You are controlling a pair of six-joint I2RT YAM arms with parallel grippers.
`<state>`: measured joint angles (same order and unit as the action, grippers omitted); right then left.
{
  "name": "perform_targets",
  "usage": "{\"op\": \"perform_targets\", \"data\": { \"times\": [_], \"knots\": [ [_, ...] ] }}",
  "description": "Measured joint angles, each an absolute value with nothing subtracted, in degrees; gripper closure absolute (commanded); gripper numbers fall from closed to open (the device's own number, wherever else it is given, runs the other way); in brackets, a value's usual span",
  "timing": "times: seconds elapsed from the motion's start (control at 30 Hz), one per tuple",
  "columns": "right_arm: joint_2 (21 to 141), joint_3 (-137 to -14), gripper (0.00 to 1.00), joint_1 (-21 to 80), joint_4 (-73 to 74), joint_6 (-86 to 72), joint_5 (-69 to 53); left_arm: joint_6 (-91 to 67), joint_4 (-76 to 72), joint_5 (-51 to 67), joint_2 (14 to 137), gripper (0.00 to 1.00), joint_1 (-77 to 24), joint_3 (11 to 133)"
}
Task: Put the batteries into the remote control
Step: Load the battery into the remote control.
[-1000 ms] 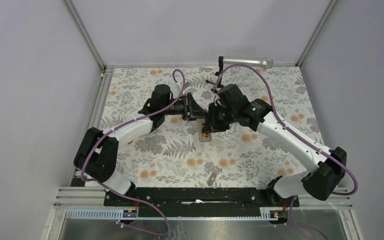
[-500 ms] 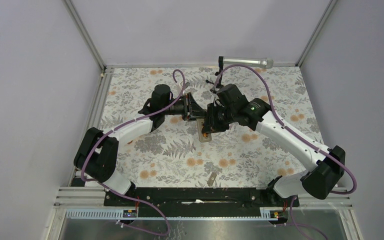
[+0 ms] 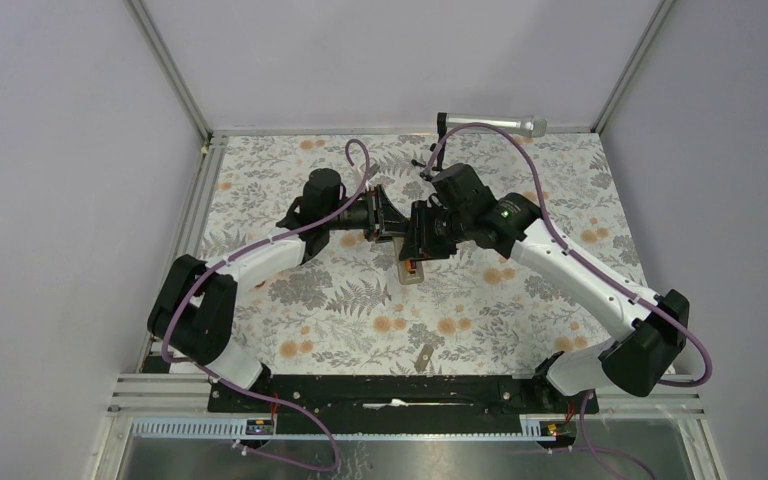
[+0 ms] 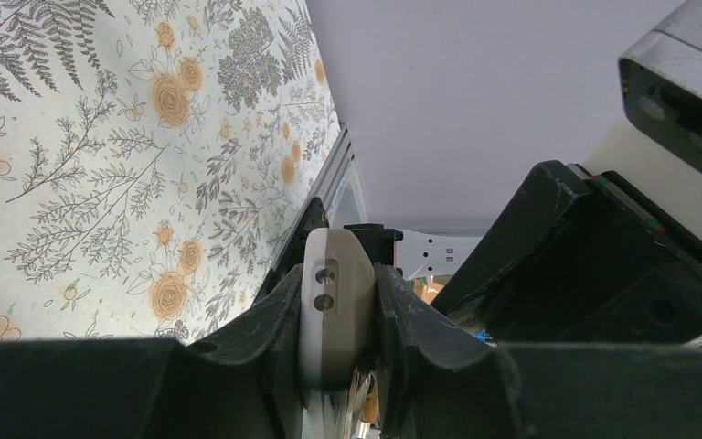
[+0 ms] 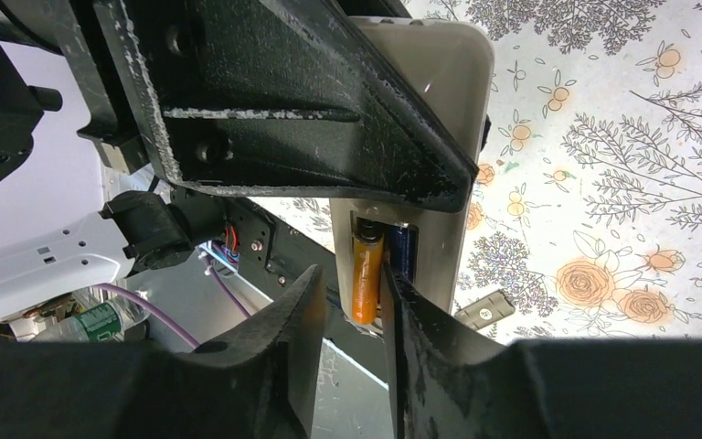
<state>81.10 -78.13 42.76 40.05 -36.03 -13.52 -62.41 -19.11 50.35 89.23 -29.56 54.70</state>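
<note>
My left gripper [image 4: 336, 279] is shut on one end of the white remote control [image 4: 334, 302] and holds it above the table, tan back turned to the right wrist camera. In the right wrist view the remote [image 5: 439, 82] shows its open recess. The orange battery [image 5: 366, 279] and the dark blue battery [image 5: 401, 256] lie side by side in it. My right gripper [image 5: 353, 274] is open right at the recess. Its right finger [image 5: 411, 366] lies against the orange battery and its left finger stands apart. In the top view both grippers [image 3: 392, 228] [image 3: 420, 243] meet over the remote [image 3: 412, 272].
A small grey battery cover [image 5: 486, 311] lies on the floral table, also in the top view [image 3: 423, 357]. A silver microphone [image 3: 490, 123] on a black stand is at the back edge. Metal rails border the table's left side and front.
My right gripper has shifted slightly left and back along the remote. The left arm and the remote have not visibly moved.
</note>
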Motion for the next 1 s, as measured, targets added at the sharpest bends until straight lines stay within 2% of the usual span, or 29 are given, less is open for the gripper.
{"op": "perform_targets", "data": {
  "times": [0.13,0.47,0.6,0.7,0.87,1.0],
  "knots": [
    [81.1,-78.9,0.58,42.8,40.2,-36.1,-12.7,-62.4,-19.1,50.4,89.2,1.0,-29.5,54.7],
    [81.1,-79.9,0.56,42.8,41.5,-36.1,-11.6,-62.6,-19.1,50.6,89.2,1.0,-29.1,54.7],
    [80.8,-80.1,0.32,42.8,41.5,-36.2,-11.5,-62.6,-19.1,50.6,89.2,1.0,-28.8,54.7],
    [79.0,-80.0,0.19,42.8,41.1,-36.3,-11.1,-63.0,-19.1,50.7,89.2,1.0,-28.5,54.7],
    [71.4,-77.0,0.08,42.8,37.2,-37.3,-9.3,-65.1,-19.8,50.6,88.9,1.0,-27.9,54.7],
    [64.8,-71.5,0.04,42.8,32.6,-39.7,-8.1,-69.0,-22.4,50.4,87.5,1.0,-27.1,54.7]
  ]
}}
